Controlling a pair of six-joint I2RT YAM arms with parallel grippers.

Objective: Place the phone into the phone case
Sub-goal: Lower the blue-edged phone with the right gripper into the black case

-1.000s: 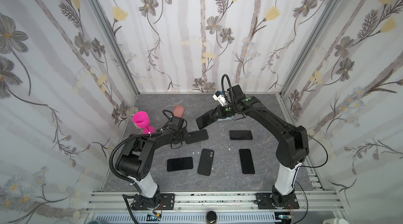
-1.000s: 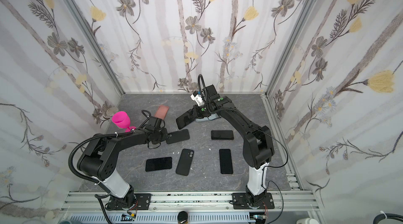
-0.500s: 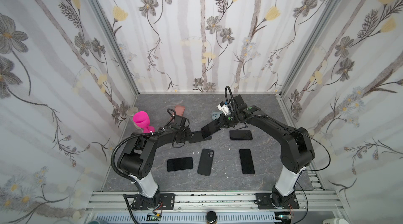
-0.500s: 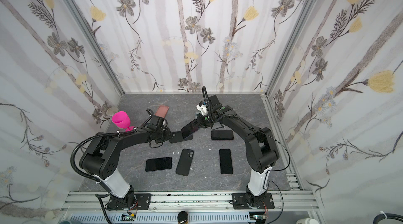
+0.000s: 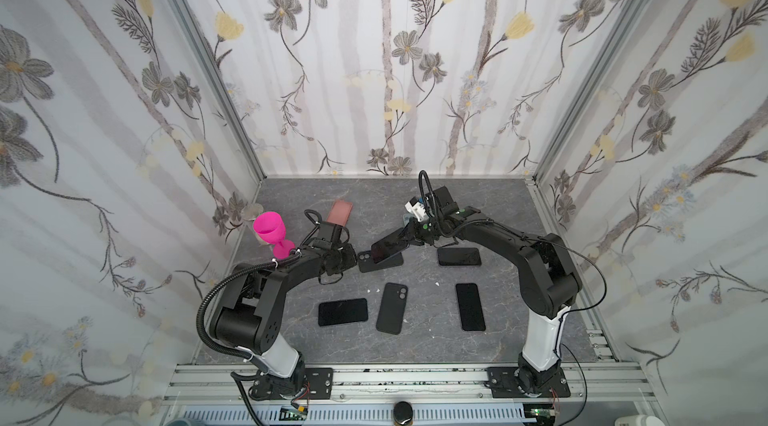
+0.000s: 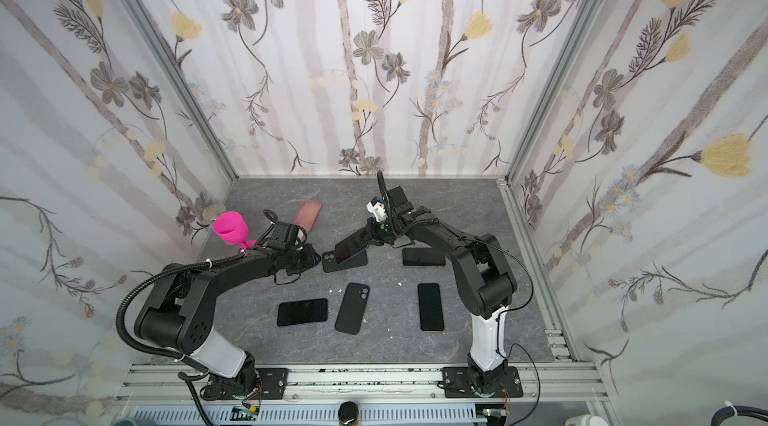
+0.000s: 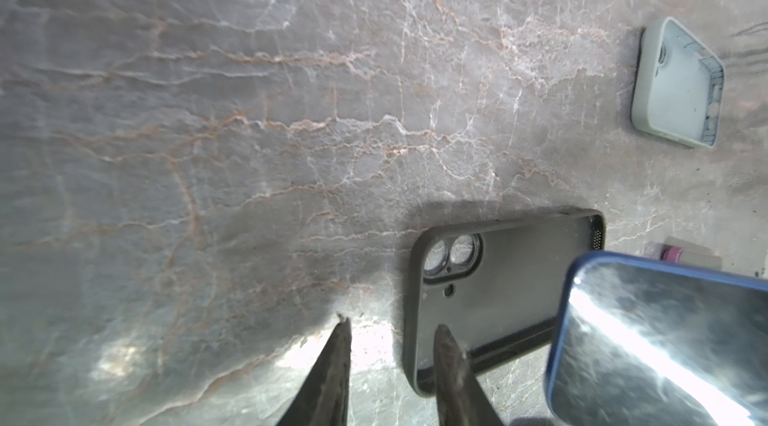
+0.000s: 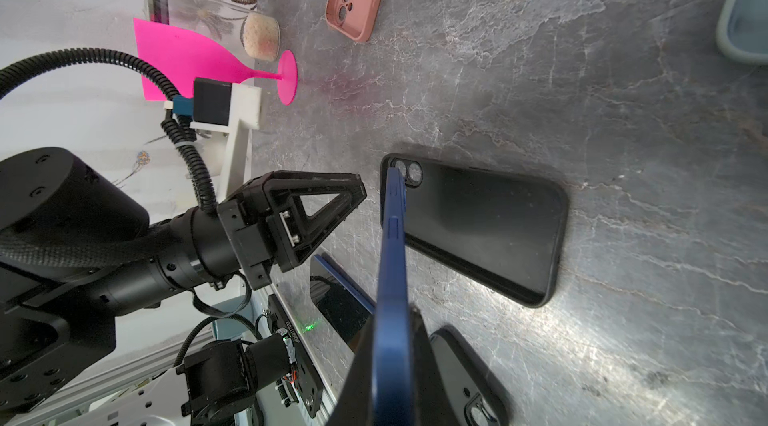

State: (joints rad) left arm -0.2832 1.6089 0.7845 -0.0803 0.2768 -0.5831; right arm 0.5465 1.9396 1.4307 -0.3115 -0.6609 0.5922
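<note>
The right fingers (image 8: 359, 386) are clamped on the blue phone (image 8: 390, 237). It hangs tilted, its low end over the camera-hole end of the black phone case (image 8: 478, 228); whether the two touch is unclear. The case lies flat on the tabletop (image 8: 582, 71), partly hidden under the phone in both top views. The left fingers (image 7: 332, 374) stand parted and empty just beside the case's camera end; one overlaps its rim in the left wrist view, contact unclear. Bare tabletop opens beyond the case toward the back wall (image 5: 374, 71). A spare phone (image 5: 459, 256) lies near its right side. Both arms reach low, meeting mid-table.
</note>
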